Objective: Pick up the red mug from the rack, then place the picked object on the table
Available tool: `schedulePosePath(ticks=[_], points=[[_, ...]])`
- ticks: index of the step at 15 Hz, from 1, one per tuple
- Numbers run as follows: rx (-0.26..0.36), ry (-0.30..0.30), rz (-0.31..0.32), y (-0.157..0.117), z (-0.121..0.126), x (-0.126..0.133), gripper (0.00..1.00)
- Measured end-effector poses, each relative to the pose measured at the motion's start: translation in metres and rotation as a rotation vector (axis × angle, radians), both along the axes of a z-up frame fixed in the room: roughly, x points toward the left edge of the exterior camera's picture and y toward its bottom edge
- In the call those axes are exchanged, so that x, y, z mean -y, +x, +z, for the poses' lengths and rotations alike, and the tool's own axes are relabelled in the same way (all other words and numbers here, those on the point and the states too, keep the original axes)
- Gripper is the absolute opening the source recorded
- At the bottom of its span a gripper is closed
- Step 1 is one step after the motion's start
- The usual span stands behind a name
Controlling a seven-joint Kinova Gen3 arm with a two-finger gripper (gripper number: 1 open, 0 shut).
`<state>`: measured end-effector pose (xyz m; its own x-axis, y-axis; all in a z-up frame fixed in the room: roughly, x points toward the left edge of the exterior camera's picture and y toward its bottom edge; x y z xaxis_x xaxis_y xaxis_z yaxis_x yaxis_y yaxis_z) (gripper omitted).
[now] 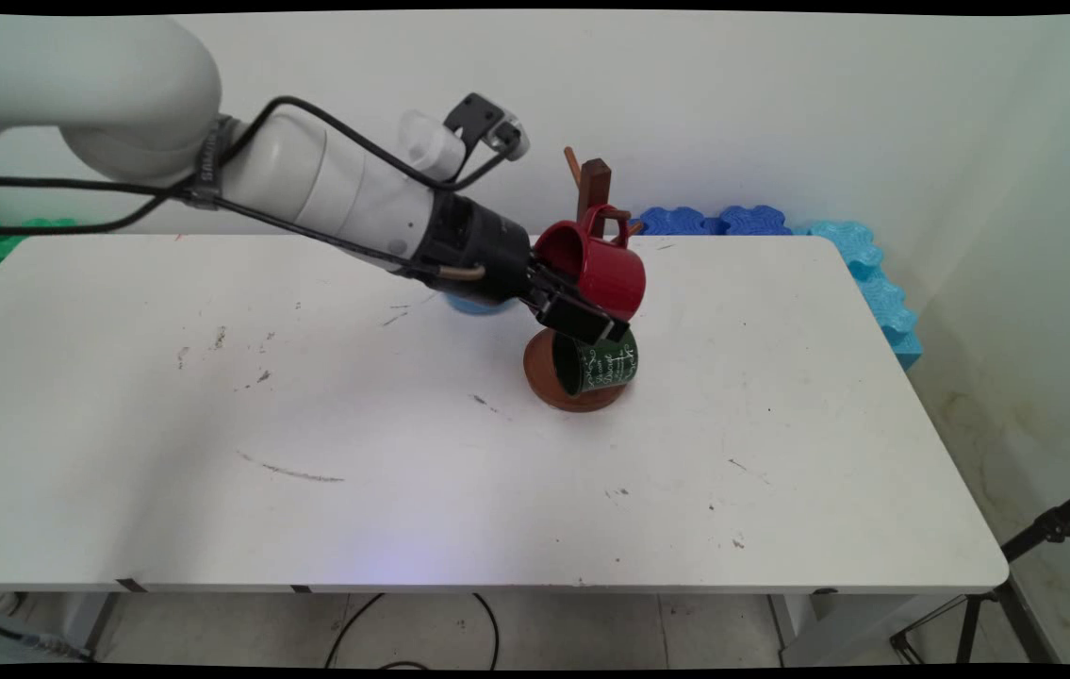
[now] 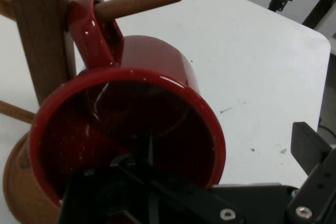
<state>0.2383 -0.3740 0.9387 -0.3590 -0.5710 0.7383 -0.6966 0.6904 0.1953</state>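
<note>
- My end effector [image 1: 582, 316] straddles the red mug's [image 1: 596, 269] rim: one finger inside, one outside, not yet closed.
- Mug hangs by its handle on a peg [image 2: 139, 2] of the wooden mug tree [image 1: 594, 184], so the peg carries it.
- Green mug [image 1: 602, 363] hangs lower, near the base.
- Arm reaches in from the left, angled down over the table [image 1: 403, 453].

Glossy red ceramic mug [image 2: 157, 72] on a matt wooden mug tree [image 2: 39, 30]; tabletop [image 1: 403, 490] smooth, scuffed white.

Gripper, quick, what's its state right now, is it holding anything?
Gripper: open, straddling the rim of the red mug, whose handle hangs on a peg of the wooden mug tree; not clamped.
</note>
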Motion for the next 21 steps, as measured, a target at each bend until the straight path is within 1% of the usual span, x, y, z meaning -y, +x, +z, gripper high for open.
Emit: schedulePosePath(ticks=[4, 5, 9, 14, 21], points=[[-0.007, -0.006, 0.008, -0.006, -0.006, 0.001, 1.0], [-0.008, -0.009, 0.01, -0.007, -0.007, 0.001, 0.0], [-0.015, -0.02, 0.014, -0.011, -0.011, 0.003, 0.0], [-0.034, -0.043, 0.013, -0.014, -0.009, 0.001, 0.0], [-0.09, -0.074, -0.012, -0.025, 0.01, -0.014, 0.0]])
